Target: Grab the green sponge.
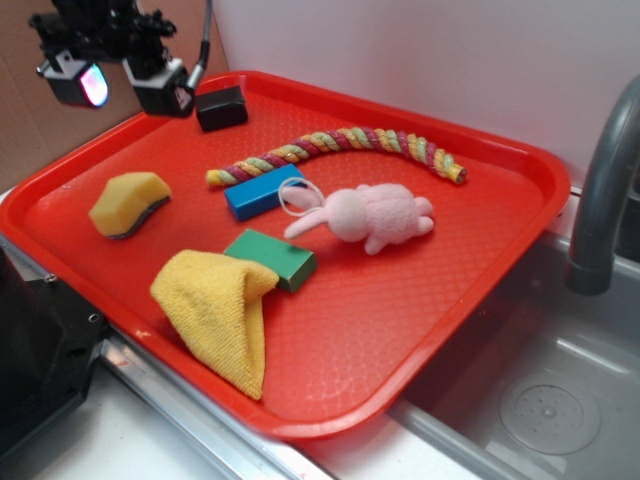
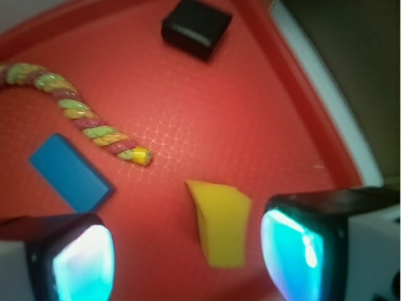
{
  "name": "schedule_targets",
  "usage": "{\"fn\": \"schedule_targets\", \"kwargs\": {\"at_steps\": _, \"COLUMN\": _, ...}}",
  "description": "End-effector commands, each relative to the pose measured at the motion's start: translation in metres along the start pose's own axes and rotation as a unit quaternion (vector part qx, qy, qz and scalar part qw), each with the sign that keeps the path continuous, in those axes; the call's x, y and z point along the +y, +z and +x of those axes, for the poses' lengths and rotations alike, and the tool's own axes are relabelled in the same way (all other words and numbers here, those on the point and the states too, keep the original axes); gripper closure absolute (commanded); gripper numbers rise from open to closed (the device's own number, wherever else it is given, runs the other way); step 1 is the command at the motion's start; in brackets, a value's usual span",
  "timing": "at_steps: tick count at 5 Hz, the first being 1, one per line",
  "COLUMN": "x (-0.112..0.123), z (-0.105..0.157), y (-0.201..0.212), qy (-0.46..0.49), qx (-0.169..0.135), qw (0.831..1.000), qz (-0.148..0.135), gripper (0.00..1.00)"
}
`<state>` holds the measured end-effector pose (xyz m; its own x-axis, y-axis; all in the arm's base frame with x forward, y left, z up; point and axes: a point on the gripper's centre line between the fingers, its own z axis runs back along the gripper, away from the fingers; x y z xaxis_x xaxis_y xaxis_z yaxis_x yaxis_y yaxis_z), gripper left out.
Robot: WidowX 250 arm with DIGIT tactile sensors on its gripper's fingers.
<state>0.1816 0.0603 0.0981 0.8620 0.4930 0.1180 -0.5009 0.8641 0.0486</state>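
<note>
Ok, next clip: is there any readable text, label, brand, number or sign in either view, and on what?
None readable. The red plastic tray, yellow foam sponge, blue rectangular block, green rectangular block, small black box and open gripper show no print in either view.
</note>
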Motion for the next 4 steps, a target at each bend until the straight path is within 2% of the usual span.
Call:
{"fn": "schedule_targets", "kwargs": {"at_steps": 1, "x": 0.031, "z": -0.005, "y": -0.033, "qy": 0.030, "qx": 0.025, "qw": 0.999, "qz": 0.018, "gripper": 0.00}}
{"fn": "schedule_targets", "kwargs": {"at_steps": 2, "x": 0.035, "z": -0.005, "y": -0.052, "qy": 0.020, "qx": 0.036, "qw": 0.999, "qz": 0.028, "gripper": 0.00}}
{"fn": "schedule_targets", "kwargs": {"at_steps": 4, "x": 0.026, "z": -0.044, "y": -0.085, "qy": -0.033, "qx": 0.076, "qw": 0.996, "qz": 0.033, "gripper": 0.00}}
